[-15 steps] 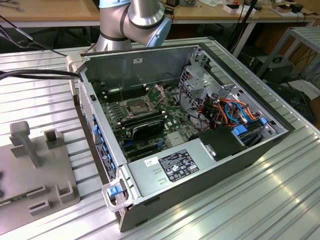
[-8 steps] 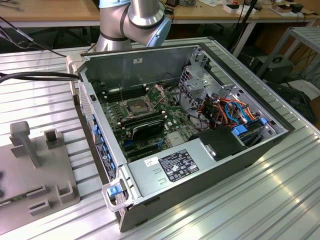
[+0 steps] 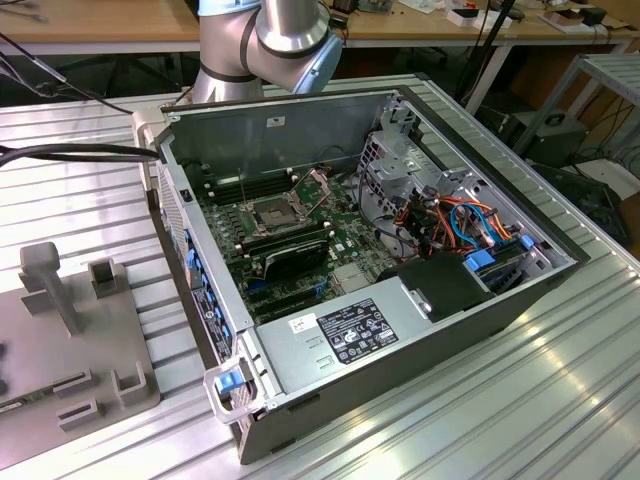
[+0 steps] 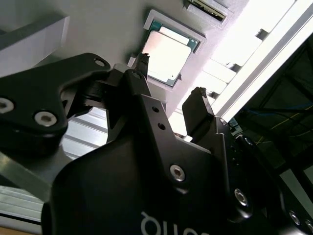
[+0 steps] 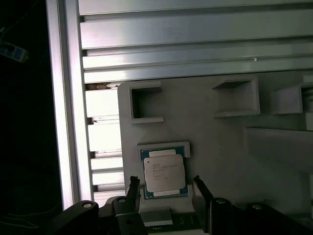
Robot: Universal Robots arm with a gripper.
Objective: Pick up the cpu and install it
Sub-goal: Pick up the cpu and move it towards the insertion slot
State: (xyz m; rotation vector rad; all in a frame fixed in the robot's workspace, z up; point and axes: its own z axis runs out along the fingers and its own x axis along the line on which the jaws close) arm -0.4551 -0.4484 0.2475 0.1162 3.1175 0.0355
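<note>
Picking up is not done yet, so the job looks to be at its very start. The cpu [image 5: 164,174] lies flat in a shallow pocket of a grey tray [image 5: 205,132], with its silver side up. The tray rests on a ribbed metal table [image 5: 195,29]. The gripper [image 5: 166,190] hangs right by the cpu, and its two black fingers [image 5: 134,190] are partly open, one on each side of the chip. They hold nothing. In the second wrist view the fingers look to be a little above the cpu and not touching it, but I cannot tell for sure how high they are. In the exterior view the arm [image 3: 270,40] stands behind a computer case [image 3: 280,130]. The case lies on its side on the table with its cover off, so the green board [image 3: 340,225] inside shows. On that board sits the socket [image 3: 272,212], a dark square. Its metal frame [image 3: 318,185] is tipped up beside it, so I think the socket is open and waiting, and it looks empty. Long black sticks [image 3: 285,245] lie just beside the socket. So nearly all of the job is left. The cpu has not been grabbed, has not been lifted out of its pocket, and has not been set into the socket. The one thing that looks done is lining up, with the open fingers on both sides of the chip.
</note>
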